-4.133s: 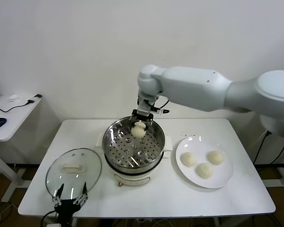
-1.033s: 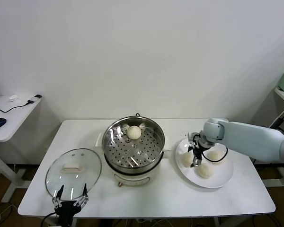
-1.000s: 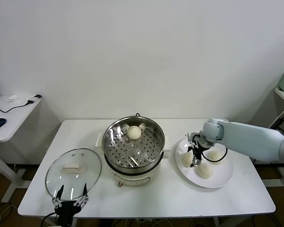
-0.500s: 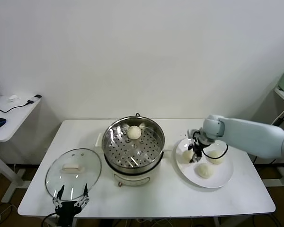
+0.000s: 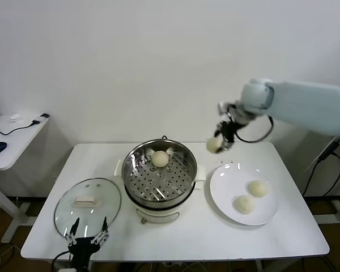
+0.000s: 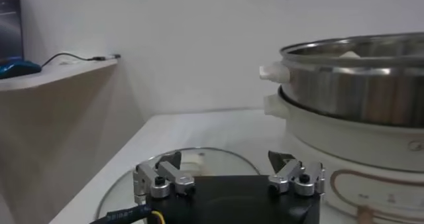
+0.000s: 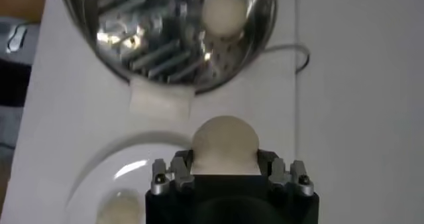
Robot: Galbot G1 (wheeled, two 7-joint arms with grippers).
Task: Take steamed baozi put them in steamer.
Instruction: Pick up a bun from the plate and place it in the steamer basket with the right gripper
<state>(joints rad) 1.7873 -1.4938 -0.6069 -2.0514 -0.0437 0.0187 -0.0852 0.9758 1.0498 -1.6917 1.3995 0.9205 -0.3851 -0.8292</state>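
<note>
Aloft, one baozi [image 5: 213,145] is clenched in the right end effector [image 5: 222,140] between steamer [image 5: 160,173] and plate [image 5: 244,194], nothing intervening; a second bun [image 5: 160,158] sits in the basket, two on the plate; left end effector [image 5: 88,242] idle, spread wide, beside the glass lid [image 5: 88,203].

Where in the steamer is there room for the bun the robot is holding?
The steamer basket holds one baozi at its far side; the near and middle holes are bare. The right tool carries another bun. The plate has two buns on its right.
</note>
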